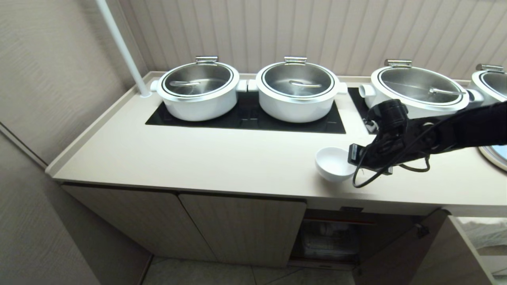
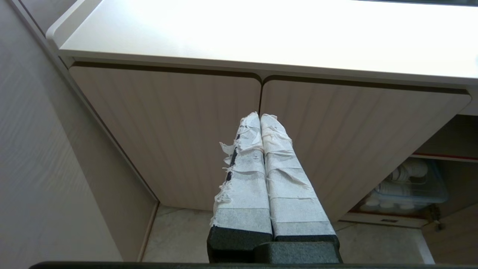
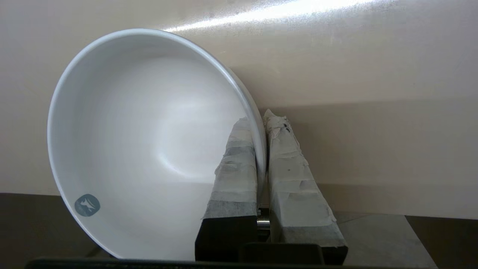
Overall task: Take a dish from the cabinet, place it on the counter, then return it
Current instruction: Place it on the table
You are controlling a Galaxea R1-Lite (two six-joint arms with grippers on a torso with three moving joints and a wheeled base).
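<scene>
Right wrist view: the dish [image 3: 149, 142] is pinched by its rim between the narrowed jaws of the right gripper [image 3: 260, 123], one finger inside, so it hangs tilted above the counter [image 3: 373, 142]; the left gripper [image 2: 260, 116], pressed shut, is parked facing the cabinet [image 2: 168, 123]

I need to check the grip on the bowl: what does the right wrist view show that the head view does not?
Only the right wrist view shows taped fingers pinching the bowl rim, one inside, one outside, and a grey sticker inside it. Only the head view shows the pots. Both show the right gripper holding the bowl.
</scene>
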